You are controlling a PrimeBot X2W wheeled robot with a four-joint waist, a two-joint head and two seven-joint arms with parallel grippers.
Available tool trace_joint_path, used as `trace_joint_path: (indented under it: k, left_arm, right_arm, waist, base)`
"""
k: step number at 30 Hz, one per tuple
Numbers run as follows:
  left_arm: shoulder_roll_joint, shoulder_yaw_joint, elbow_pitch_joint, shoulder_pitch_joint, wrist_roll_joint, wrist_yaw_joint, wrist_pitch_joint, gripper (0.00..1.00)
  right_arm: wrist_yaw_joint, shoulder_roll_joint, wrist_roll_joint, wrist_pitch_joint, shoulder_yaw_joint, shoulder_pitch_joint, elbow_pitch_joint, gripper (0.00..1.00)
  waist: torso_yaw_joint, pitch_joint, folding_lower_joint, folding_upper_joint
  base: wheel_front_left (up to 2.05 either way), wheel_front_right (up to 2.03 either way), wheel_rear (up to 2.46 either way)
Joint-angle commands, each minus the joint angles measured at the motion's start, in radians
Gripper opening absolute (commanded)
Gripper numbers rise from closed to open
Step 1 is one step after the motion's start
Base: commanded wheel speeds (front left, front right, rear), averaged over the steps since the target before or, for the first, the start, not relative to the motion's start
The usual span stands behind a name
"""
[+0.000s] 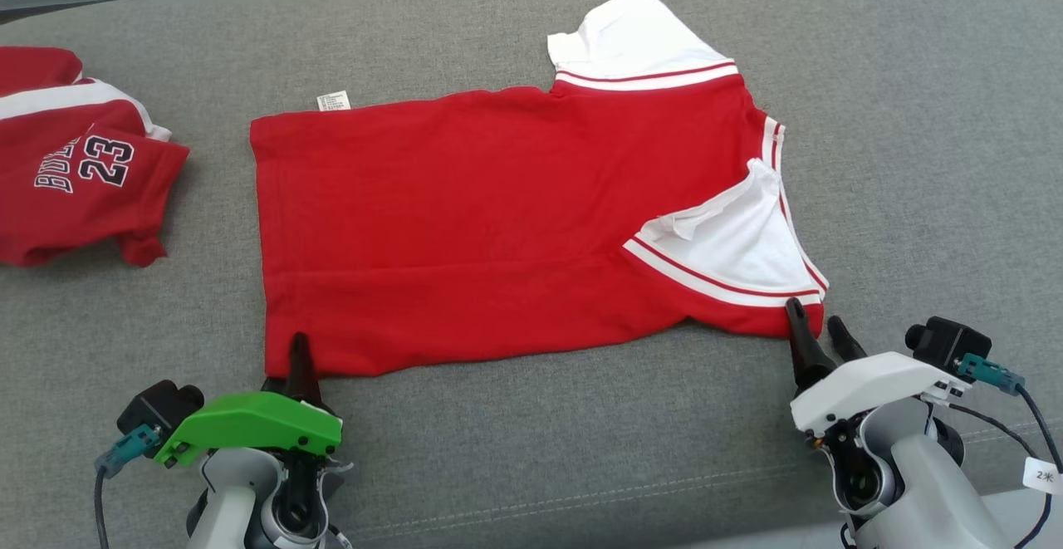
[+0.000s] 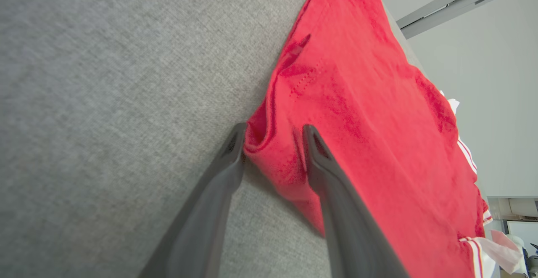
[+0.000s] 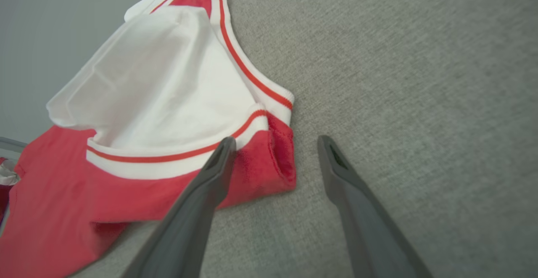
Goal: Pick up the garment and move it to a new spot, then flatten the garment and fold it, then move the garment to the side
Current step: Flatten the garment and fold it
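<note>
The red shirt [image 1: 465, 225] is spread flat on the grey cushion [image 1: 531, 458], in the middle of the head view, with its bottom hem turned to the robot's left and its shoulders to the right. The far white sleeve [image 1: 635, 38] is laid out away from the robot, while the near white sleeve [image 1: 739, 242] is folded in over the red body. A small white label [image 1: 334, 100] is seen at the far corner of the hem. The left claw [image 1: 299, 350] is placed at the near left corner of the shirt. In the left wrist view its two fingers are held apart. One finger [image 2: 218, 181] is laid on the bare cushion against the edge of the cloth, and the other finger [image 2: 336, 185] is laid on top of the red cloth. The corner is bunched up a little between them, but it is not pinched. The right claw [image 1: 814, 314] is placed at the near right corner, below the folded sleeve. Its fingers are also held wide apart: one finger [image 3: 201, 194] is over the red corner, the other finger [image 3: 353, 194] is over the bare cushion, and nothing is gripped. A second red shirt [image 1: 75, 175], printed with the number 23, is lying crumpled at the left side of the cushion, well apart from the first one.
</note>
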Motion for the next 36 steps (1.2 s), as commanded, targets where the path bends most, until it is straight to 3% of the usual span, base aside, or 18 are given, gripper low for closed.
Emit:
trace_joint_path:
  k: [1, 3, 5, 6, 7, 10, 15, 23, 36]
  left_arm:
    - [-0.005, 0.002, 0.018, -0.024, -0.01, -0.01, -0.01, 0.22]
    - [-0.007, 0.003, 0.033, -0.038, -0.01, -0.015, -0.015, 0.23]
    - [-0.009, 0.002, 0.049, -0.049, -0.011, -0.021, -0.019, 0.15]
    - [-0.01, 0.001, 0.056, -0.053, -0.012, -0.024, -0.021, 0.04]
    - [-0.011, 0.001, 0.062, -0.057, -0.012, -0.028, -0.025, 0.0]
    - [-0.013, 0.001, 0.08, -0.067, -0.011, -0.04, -0.038, 0.0]
    - [-0.016, -0.001, 0.089, -0.066, -0.009, -0.064, -0.059, 0.0]
    - [-0.01, -0.016, 0.02, 0.006, 0.006, -0.09, -0.081, 0.0]
    - [-0.009, -0.068, -0.13, 0.227, 0.02, -0.045, -0.066, 0.0]
  right_arm:
    - [0.0, 0.0, 0.012, -0.006, 0.006, -0.02, 0.022, 1.0]
    - [0.0, 0.001, 0.023, -0.006, 0.019, -0.036, 0.04, 1.0]
    - [0.0, 0.002, 0.034, -0.006, 0.042, -0.052, 0.054, 0.94]
    - [0.0, 0.003, 0.04, -0.01, 0.053, -0.06, 0.06, 0.66]
    - [0.0, 0.003, 0.046, -0.016, 0.065, -0.067, 0.064, 0.44]
    - [0.0, 0.002, 0.057, -0.031, 0.088, -0.084, 0.077, 0.0]
    - [0.0, -0.001, 0.067, -0.058, 0.105, -0.102, 0.077, 0.0]
    - [0.0, -0.057, 0.119, -0.047, 0.105, -0.079, 0.015, 0.0]
    - [-0.001, -0.11, 0.155, 0.005, 0.018, 0.113, -0.074, 0.0]
  waist:
    - [0.001, 0.009, 0.0, 0.0]
    - [0.001, 0.014, 0.0, 0.0]
    - [0.003, 0.017, 0.0, 0.0]
    - [0.005, 0.019, 0.0, 0.0]
    - [0.006, 0.02, 0.0, 0.0]
    - [0.007, 0.019, 0.0, 0.0]
    - [0.01, 0.013, 0.0, 0.0]
    - [0.02, -0.003, 0.0, 0.0]
    - [0.04, -0.028, 0.0, 0.0]
  base:
    - [0.0, 0.0, 0.0]
    - [0.0, 0.0, 0.0]
    - [0.0, 0.0, 0.0]
    - [0.0, 0.0, 0.0]
    - [0.0, 0.0, 0.0]
    - [0.0, 0.0, 0.0]
    - [0.0, 0.0, 0.0]
    - [0.0, 0.0, 0.0]
    - [0.0, 0.0, 0.0]
